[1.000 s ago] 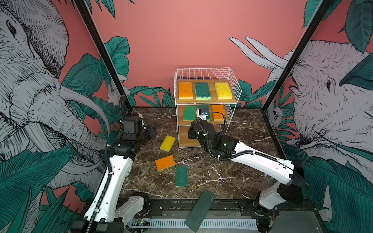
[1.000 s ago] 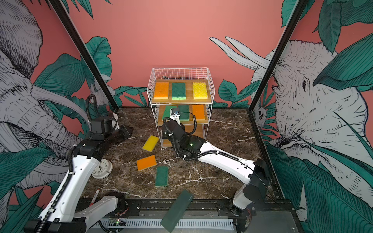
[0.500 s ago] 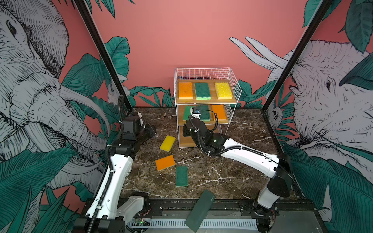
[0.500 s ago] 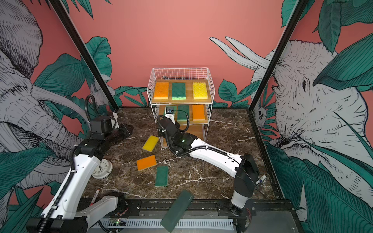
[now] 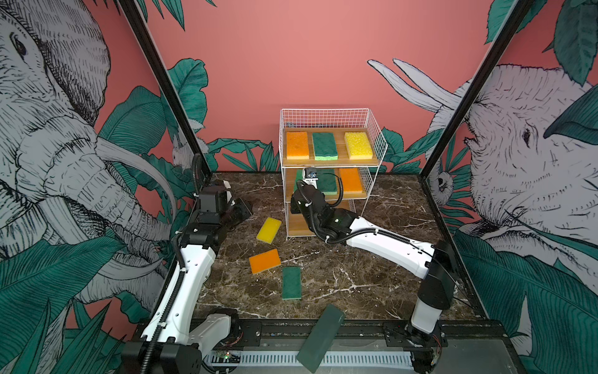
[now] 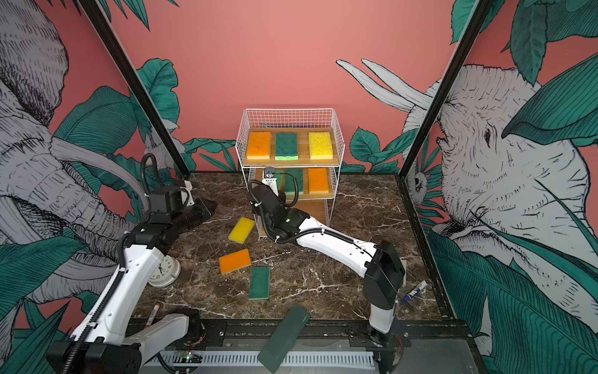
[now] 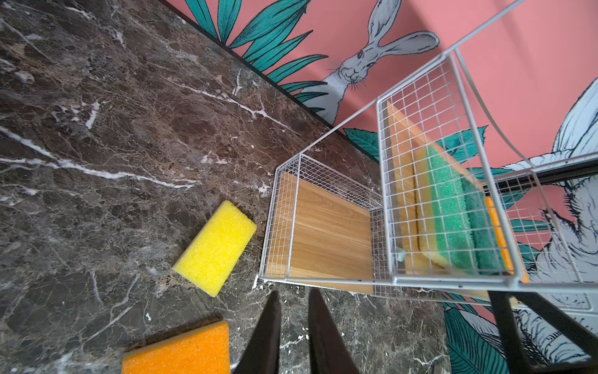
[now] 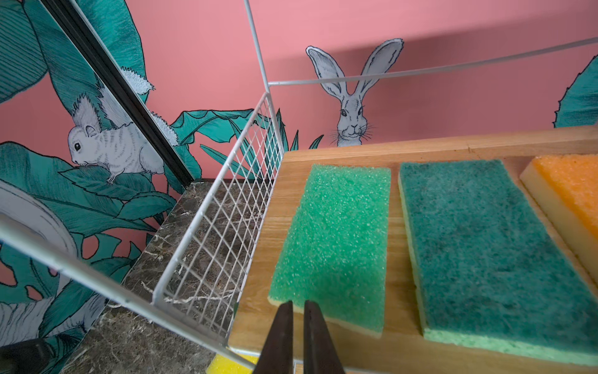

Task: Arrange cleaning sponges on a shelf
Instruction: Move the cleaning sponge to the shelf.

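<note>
Three sponges [image 5: 324, 146] lie side by side on the shelf's [image 5: 373, 132] top board, three on the middle; three lie on the counter [image 5: 372, 278] before it.

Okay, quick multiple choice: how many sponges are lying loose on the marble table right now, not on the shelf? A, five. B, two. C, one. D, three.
D: in a top view the table holds a yellow sponge, an orange sponge and a dark green sponge; all the other sponges sit on the shelf.
</note>
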`<act>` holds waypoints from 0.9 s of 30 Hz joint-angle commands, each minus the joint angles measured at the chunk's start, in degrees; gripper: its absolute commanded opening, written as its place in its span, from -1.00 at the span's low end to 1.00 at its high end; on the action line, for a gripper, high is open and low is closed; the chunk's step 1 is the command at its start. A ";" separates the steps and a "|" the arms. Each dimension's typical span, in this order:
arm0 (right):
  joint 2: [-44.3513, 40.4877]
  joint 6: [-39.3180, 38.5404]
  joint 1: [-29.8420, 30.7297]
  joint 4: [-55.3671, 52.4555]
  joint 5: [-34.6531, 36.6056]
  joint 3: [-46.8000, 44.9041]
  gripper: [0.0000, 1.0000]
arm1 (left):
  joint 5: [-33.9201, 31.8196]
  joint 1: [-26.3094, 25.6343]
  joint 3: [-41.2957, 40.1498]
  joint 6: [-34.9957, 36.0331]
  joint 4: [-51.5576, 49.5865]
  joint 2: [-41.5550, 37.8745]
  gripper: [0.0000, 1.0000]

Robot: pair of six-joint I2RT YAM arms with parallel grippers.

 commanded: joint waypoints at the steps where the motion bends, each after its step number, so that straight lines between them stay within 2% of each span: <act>1: 0.72 -0.35 -0.39 -0.10 1.78 2.14 -0.77 | 0.78 0.42 -0.39 -0.18 1.31 -0.82 -0.62; 16: 2.97 1.67 -1.67 -4.42 1.81 4.38 -0.76 | 0.70 0.40 -1.02 -0.06 1.40 -2.04 -0.63; 27: 5.19 1.45 -1.49 -10.42 -0.66 8.02 -0.79 | 0.62 0.49 -1.46 0.16 1.57 -2.37 -0.63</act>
